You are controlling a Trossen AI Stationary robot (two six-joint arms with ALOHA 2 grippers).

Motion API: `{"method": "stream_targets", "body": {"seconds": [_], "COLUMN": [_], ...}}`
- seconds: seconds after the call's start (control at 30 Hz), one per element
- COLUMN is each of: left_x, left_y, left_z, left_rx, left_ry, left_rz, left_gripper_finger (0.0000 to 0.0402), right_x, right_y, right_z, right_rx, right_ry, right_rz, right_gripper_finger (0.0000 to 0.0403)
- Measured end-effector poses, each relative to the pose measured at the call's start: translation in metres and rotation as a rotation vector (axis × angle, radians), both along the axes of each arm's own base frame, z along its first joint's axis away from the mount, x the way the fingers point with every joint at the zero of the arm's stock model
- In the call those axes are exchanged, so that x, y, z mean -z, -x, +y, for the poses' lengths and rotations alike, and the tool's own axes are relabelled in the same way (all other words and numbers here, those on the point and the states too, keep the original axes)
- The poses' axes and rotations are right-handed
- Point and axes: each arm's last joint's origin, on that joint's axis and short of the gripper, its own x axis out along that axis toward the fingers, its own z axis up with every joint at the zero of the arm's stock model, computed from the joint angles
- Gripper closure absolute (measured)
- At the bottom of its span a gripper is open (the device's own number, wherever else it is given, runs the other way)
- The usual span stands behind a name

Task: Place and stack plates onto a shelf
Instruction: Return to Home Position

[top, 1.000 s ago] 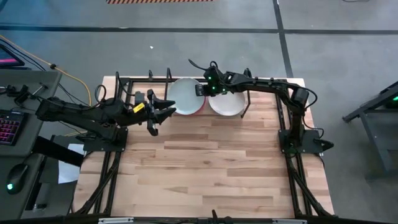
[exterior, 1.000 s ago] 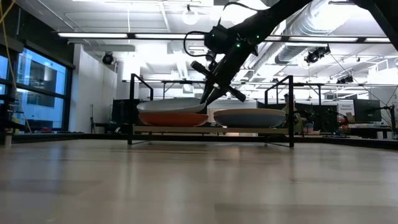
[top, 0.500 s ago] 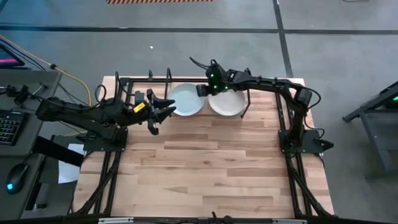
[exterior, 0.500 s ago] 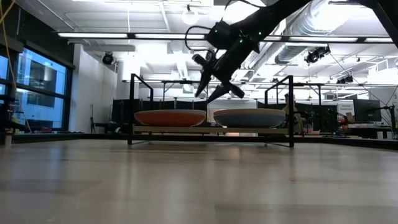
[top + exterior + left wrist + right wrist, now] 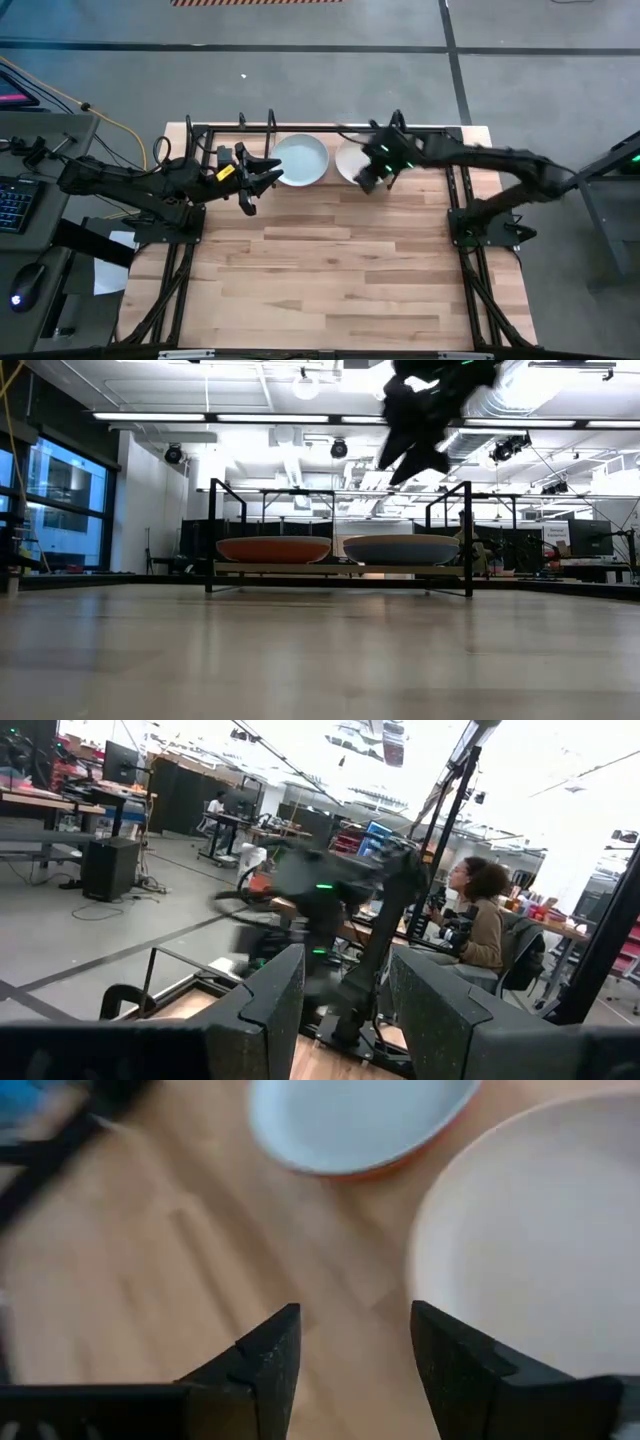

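Note:
Two stacks stand on the black rod shelf (image 5: 240,127) at the table's far edge. A pale green plate (image 5: 300,160) lies in the red plate (image 5: 273,550). Beside it, a cream plate (image 5: 540,1240) lies on a blue plate (image 5: 400,550). My right gripper (image 5: 366,182) hangs open, high above the near rim of the cream plate, holding nothing; the right wrist view shows its fingers (image 5: 265,1365) apart over bare wood. My left gripper (image 5: 262,178) waits open, just left of the red stack.
The shelf's upright posts (image 5: 468,535) stand at both ends of the stacks. Bare wooden tabletop (image 5: 330,270) stretches from the shelf to the near edge. A black frame (image 5: 175,280) edges the table. In the room beyond, a person (image 5: 485,920) is sitting.
My right gripper has opened and let go of the pale green plate, which had been tilted over the red plate and now lies flat in it. The gripper has then risen and swung toward the table's right and near side, over the cream plate.

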Motion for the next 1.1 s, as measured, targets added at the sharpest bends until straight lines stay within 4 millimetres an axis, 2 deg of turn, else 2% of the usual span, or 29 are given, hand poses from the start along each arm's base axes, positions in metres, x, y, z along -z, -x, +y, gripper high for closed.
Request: {"method": "stream_targets", "body": {"seconds": [0.17,0.33,0.47,0.6,0.83,1.1], "left_x": [0.0,0.0,0.0,0.001,0.004,0.004], "left_y": [0.0,0.0,0.0,0.0,-0.001,-0.001], "left_z": [0.0,0.0,-0.001,-0.001,-0.001,-0.001], "left_rx": [0.0,0.009,0.038,0.042,0.042,0.031], "left_ry": [0.0,-0.007,-0.023,-0.025,-0.03,-0.028], "left_rz": [0.0,0.001,0.003,0.01,0.044,0.047], "left_gripper_finger": [0.0264,0.0264,0.0264,0.0264,0.0264,0.0264], "right_x": [-0.002,-0.011,-0.015,-0.018,-0.019,-0.019], "right_y": [0.037,0.065,0.078,0.083,0.083,0.083], "right_z": [0.053,0.081,0.087,0.087,0.087,0.087], "right_rx": [-0.047,-0.05,-0.075,-0.107,-0.114,-0.108], "right_ry": [-0.053,0.044,0.194,0.263,0.281,0.267], "right_rz": [-0.343,-0.66,-0.687,-0.702,-0.708,-0.71], "right_gripper_finger": [0.0242,0.0254,0.0267,0.0279,0.0304,0.0366]}}
